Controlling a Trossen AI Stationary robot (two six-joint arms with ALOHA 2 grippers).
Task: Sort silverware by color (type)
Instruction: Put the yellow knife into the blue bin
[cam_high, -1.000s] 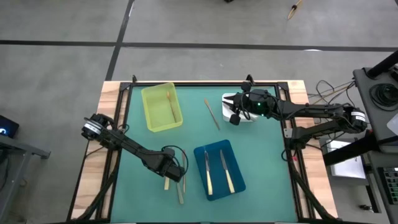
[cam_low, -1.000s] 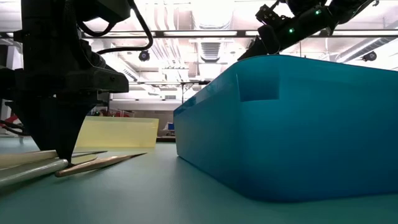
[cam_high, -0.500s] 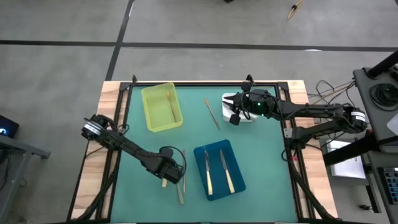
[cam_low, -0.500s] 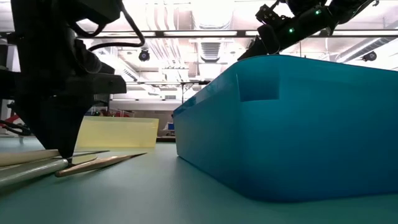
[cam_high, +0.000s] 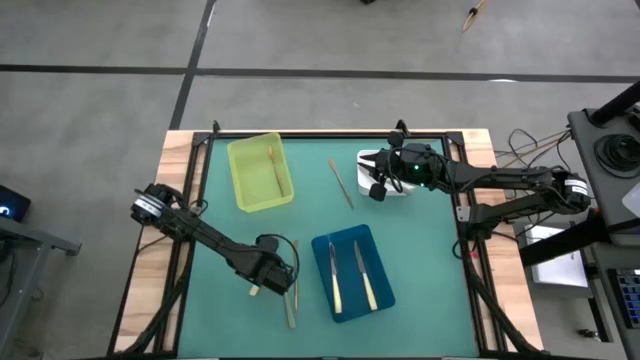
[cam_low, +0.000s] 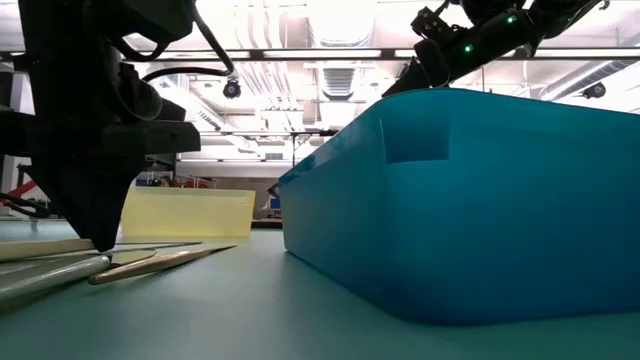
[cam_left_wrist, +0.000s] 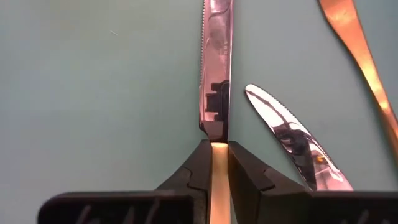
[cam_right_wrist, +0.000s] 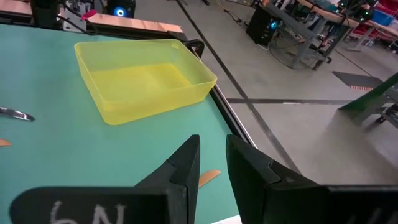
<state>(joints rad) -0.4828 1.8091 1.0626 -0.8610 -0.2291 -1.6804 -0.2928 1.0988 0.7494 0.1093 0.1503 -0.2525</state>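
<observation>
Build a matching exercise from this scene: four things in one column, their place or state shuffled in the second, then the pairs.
1. left gripper
2. right gripper
3. yellow tray
4. blue tray

A. holds two cream-handled knives
B. hangs over the white tray
C. shut on a cream-handled knife
D. holds one gold utensil

Pairs: 1-C, 2-B, 3-D, 4-A
</observation>
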